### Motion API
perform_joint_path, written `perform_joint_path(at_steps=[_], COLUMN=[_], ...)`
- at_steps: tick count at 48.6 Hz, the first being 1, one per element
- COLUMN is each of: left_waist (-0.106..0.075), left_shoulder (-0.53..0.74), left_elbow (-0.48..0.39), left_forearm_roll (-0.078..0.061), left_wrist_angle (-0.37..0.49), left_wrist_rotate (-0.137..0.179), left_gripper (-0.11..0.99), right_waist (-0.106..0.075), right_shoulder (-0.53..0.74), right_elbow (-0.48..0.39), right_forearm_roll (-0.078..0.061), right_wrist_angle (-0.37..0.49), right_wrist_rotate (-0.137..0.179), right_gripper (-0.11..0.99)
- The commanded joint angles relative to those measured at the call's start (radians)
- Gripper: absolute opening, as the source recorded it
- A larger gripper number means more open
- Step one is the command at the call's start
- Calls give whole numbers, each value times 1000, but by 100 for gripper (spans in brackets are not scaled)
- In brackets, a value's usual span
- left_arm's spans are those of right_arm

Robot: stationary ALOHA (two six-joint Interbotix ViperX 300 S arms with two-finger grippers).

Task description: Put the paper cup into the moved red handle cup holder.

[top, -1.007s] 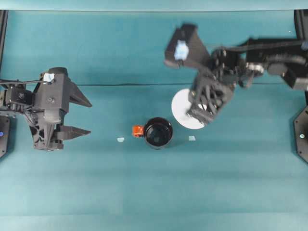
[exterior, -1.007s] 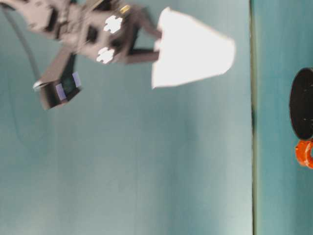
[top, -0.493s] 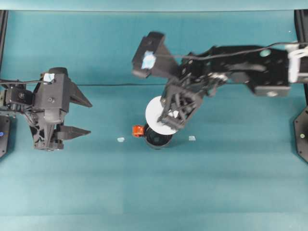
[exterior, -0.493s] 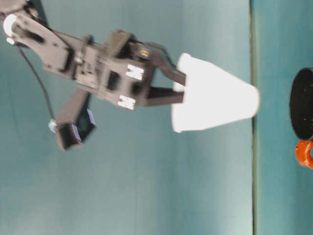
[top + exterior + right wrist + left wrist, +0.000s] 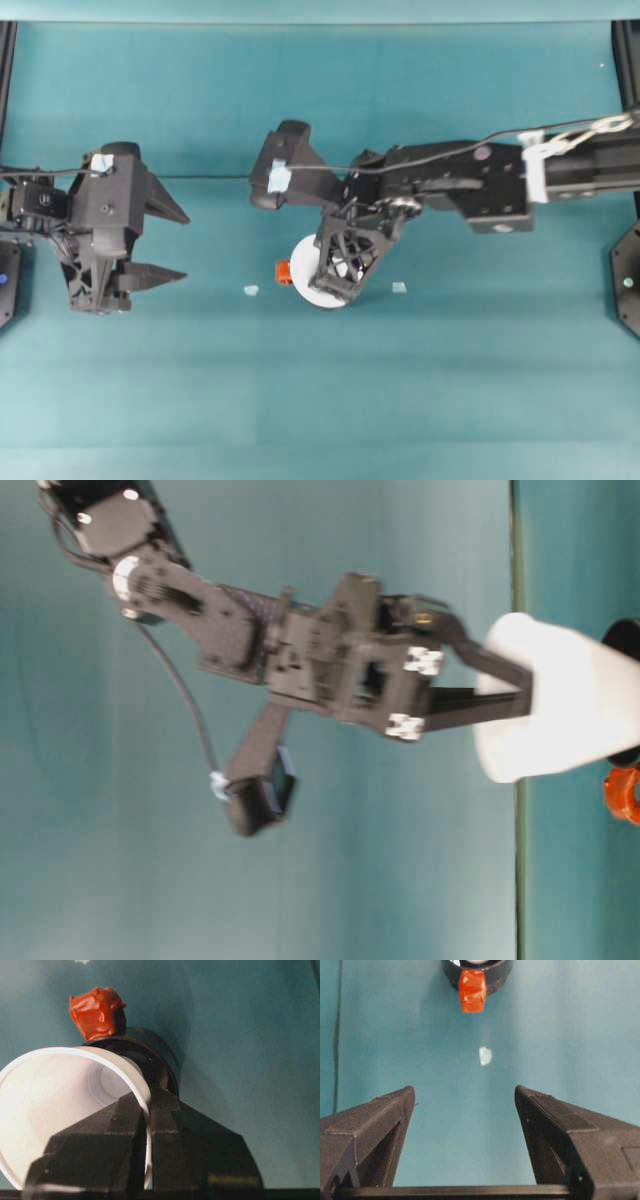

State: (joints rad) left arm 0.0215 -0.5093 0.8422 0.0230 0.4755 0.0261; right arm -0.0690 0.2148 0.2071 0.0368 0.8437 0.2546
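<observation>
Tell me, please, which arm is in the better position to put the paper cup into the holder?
The right. Its gripper already pinches the paper cup by the rim, over the red handle cup holder. The left gripper is open, far aside.

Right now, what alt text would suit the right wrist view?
The right gripper pinches the rim of a white cup just above a black holder with a red handle, on a teal table.
</observation>
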Motion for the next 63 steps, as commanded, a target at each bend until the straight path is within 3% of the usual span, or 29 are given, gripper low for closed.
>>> perform_joint_path(at_steps=[1, 33, 42, 48, 60, 63], left_waist=[3, 3, 2, 3, 2, 3], left_shoulder=[-3, -3, -3, -3, -3, -3], left_elbow=[-11, -5, -5, -5, -5, -5], left_forearm_roll=[3, 3, 3, 3, 3, 3], left_wrist_angle=[-8, -6, -6, -6, -6, -6], left_wrist_rotate=[-2, -6, -6, -6, -6, -6], left_gripper=[83, 83, 83, 83, 83, 83], right_waist=[9, 17, 17, 17, 17, 15], right_shoulder=[5, 8, 6, 5, 0, -6], right_elbow=[0, -6, -6, -6, -6, -6], right_forearm_roll=[-2, 3, 6, 5, -8, -14], right_wrist_angle=[-6, -46, -43, -37, -3, -5], right_wrist_rotate=[-2, 0, 0, 2, 5, 5], right_gripper=[-11, -10, -3, 12, 82, 89])
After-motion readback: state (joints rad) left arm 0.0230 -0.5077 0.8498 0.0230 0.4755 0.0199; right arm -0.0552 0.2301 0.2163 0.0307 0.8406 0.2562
